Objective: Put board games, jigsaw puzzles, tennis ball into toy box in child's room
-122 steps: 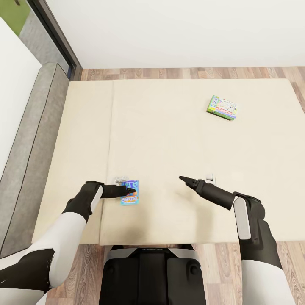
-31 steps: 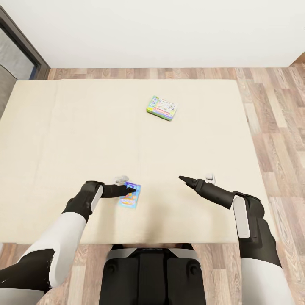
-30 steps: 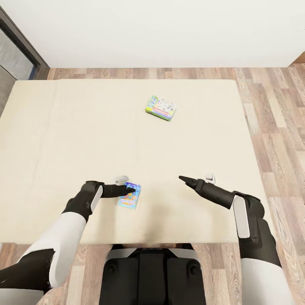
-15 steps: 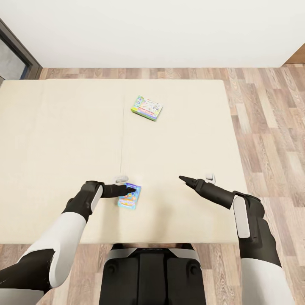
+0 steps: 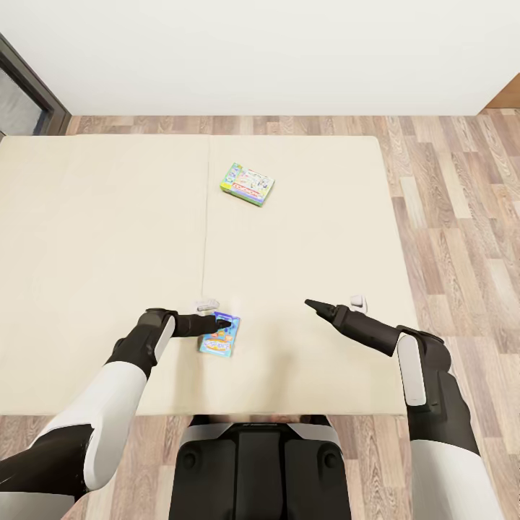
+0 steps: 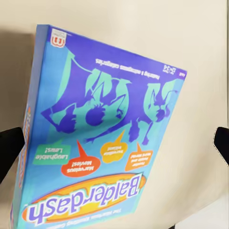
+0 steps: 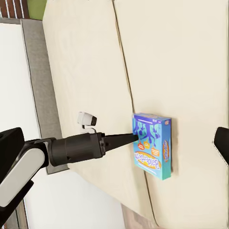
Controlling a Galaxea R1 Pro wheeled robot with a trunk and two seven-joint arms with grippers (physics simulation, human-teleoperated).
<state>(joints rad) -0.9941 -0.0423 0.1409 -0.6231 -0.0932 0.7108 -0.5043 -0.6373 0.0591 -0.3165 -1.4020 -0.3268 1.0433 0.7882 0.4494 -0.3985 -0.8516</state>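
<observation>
The blue board game (image 5: 219, 334) hangs just above the beige bed (image 5: 108, 217) near its front edge, with my left gripper (image 5: 224, 325) shut on its top end. Its Balderdash cover (image 6: 100, 138) tilts between the dark fingertips (image 6: 9, 150) in the left wrist view. The right wrist view takes in that same blue box (image 7: 153, 145) with the left gripper (image 7: 136, 136) on it. A pale green-edged board game (image 5: 248, 184) lies flat farther back on the bed. My right gripper (image 5: 309, 304) hovers open and empty over the bed's front right part.
Wood floor (image 5: 462, 217) runs along the bed's right side and behind it, up to a white wall. A dark door frame (image 5: 29, 79) stands at the far left, and a wooden furniture corner (image 5: 505, 97) shows at the far right.
The whole picture has shifted: the bed and the green-edged game have slid left as the camera moved right. Both arms and the held blue box keep the same pose.
</observation>
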